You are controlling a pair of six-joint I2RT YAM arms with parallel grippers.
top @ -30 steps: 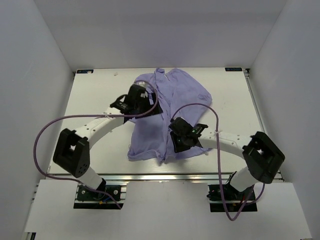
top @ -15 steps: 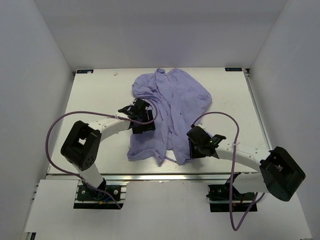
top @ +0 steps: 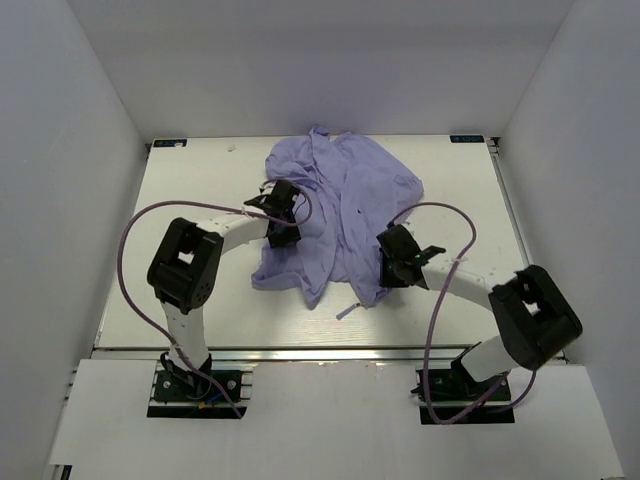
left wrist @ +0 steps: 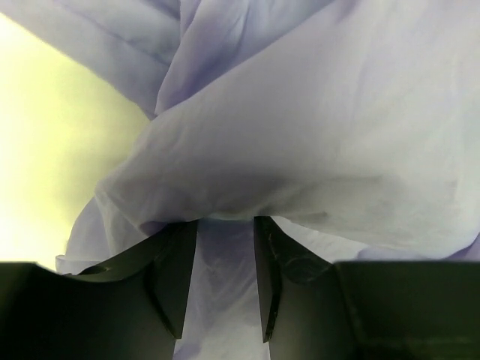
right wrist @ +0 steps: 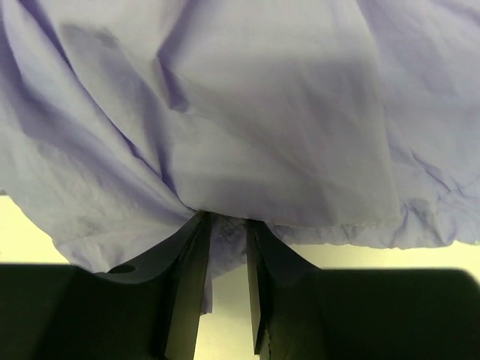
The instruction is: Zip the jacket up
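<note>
We log that both arms have swung inward since the last frame. The jacket (top: 345, 200) has bunched toward the far side of the table (top: 211, 320). The left tool (left wrist: 223, 232) has narrowed around a fold, but we cannot confirm a clamp. The right tool (right wrist: 225, 225) pinches the hem. Cloth hides the fingertips from above.

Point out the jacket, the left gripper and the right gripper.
jacket (top: 365, 195), top external view, on the crumpled fabric near its middle.
left gripper (left wrist: 223, 225), left wrist view, midway between the tips of its fingers.
right gripper (right wrist: 225, 221), right wrist view, midway between the tips of its fingers.
</note>
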